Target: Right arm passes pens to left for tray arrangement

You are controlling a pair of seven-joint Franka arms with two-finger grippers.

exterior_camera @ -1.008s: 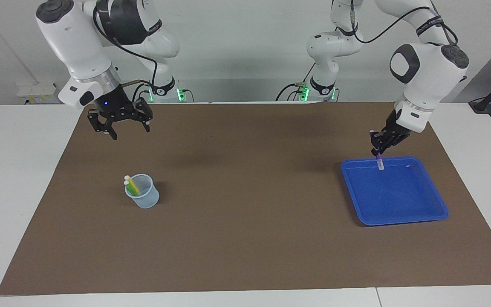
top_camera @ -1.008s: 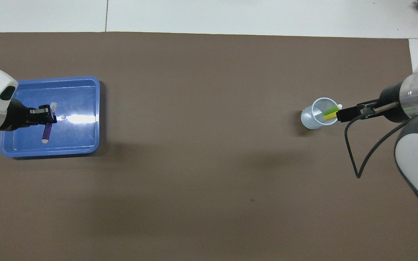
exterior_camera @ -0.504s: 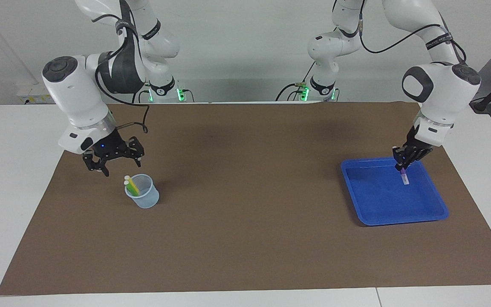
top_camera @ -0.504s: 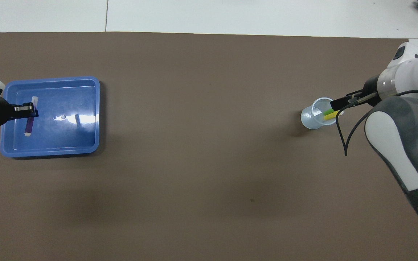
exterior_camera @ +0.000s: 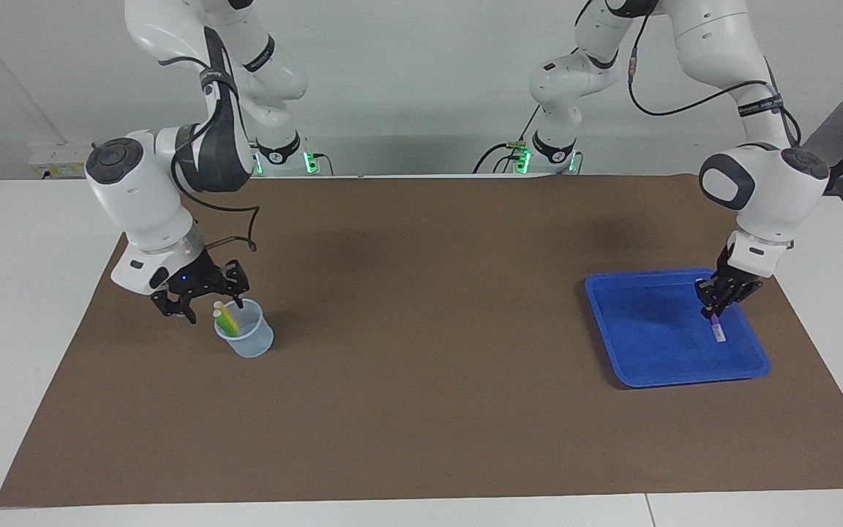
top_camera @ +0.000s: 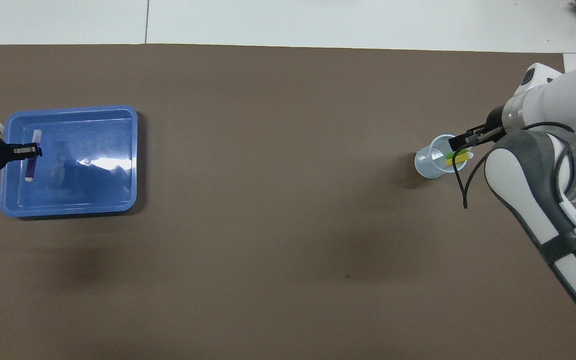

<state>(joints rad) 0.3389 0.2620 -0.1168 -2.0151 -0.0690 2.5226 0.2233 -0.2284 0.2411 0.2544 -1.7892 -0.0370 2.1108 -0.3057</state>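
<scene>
L pincer [exterior_camera: 714, 311], right side of the facing frame, is clamped on the purple pen [exterior_camera: 716, 328], low inside the blue tray [exterior_camera: 648, 366] w/ the pen's lower tip near the tray floor; contact unclear. R pincer [exterior_camera: 198, 301], left of the frame, sits at the pale cup [exterior_camera: 247, 338], fingers spread around the tops of the green pen [exterior_camera: 230, 318] & yellow pen [exterior_camera: 225, 320] standing in it; no grip seen. Brown mat [exterior_camera: 421, 410] covers the desk [exterior_camera: 19, 241].

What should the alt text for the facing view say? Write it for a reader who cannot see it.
The left gripper holds a purple pen low over the blue tray, while the right gripper reaches around the green pen and yellow pen standing in a translucent cup on a brown mat.
</scene>
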